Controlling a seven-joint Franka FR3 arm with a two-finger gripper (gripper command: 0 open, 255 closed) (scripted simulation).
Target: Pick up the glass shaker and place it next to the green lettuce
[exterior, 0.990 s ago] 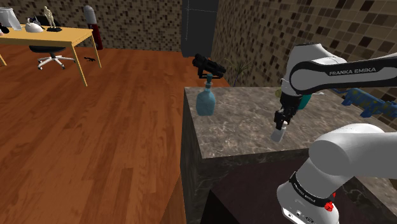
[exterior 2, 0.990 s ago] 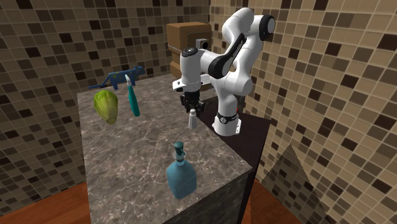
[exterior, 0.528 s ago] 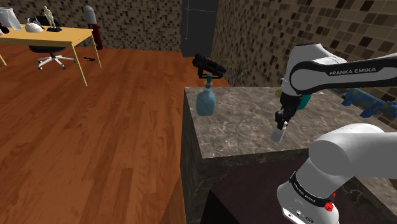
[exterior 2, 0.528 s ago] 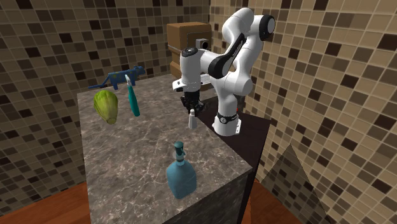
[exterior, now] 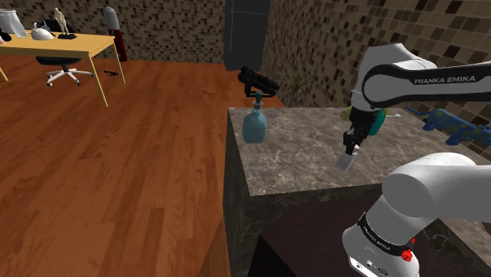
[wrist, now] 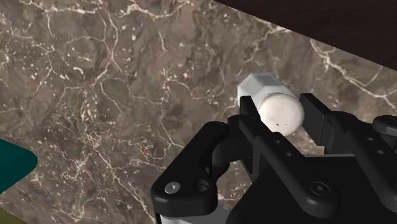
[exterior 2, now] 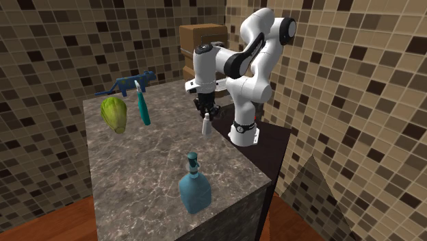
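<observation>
The claw (exterior 2: 204, 116) is clamped on the white shaker (exterior 2: 205, 127), which hangs tilted near the tabletop (exterior 2: 150, 161) edge by the stand (exterior 2: 268, 149), well apart from the lettuce (exterior 2: 115, 113).

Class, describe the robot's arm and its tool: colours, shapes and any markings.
The arm has rounded, glossy white links with dark joints; one link carries white FRANKA EMIKA lettering on a black band. The tool is all black, blocky and two-fingered.
</observation>
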